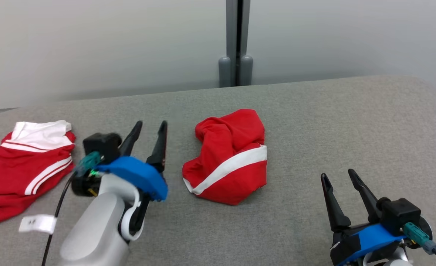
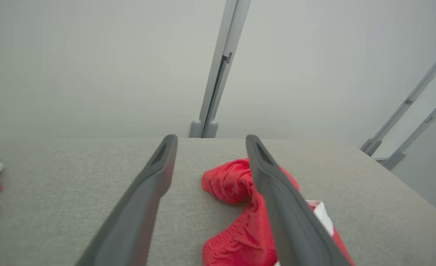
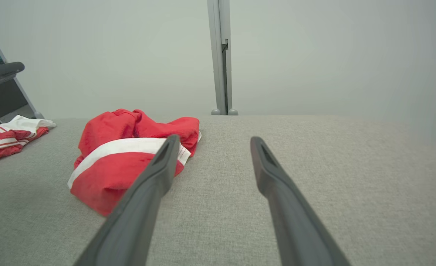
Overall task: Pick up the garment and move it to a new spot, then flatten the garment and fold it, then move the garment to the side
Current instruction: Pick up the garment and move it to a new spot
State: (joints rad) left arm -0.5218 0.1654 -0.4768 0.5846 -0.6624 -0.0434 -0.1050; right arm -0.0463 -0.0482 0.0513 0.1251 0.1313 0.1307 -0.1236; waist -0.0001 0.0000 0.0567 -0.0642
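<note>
A crumpled red garment [image 1: 229, 155] with a white stripe lies bunched in the middle of the grey table [image 1: 314, 122]. It shows too in the left wrist view as the garment [image 2: 236, 184] and in the right wrist view as the garment [image 3: 125, 155]. My left gripper [image 1: 151, 127] hovers open just left of it, nothing between its fingers. The left gripper [image 2: 210, 142] has its right finger crossing over the cloth in its own view. My right gripper [image 1: 338, 175] stands open at the lower right, well apart from the garment. The right gripper [image 3: 212, 142] is empty.
A second red and white jersey [image 1: 22, 166] with lettering lies at the table's left edge, a white tag [image 1: 37, 223] beside it. A grey post [image 1: 235, 44] stands against the pale wall behind the table. Bare grey tabletop spreads to the right of the crumpled garment.
</note>
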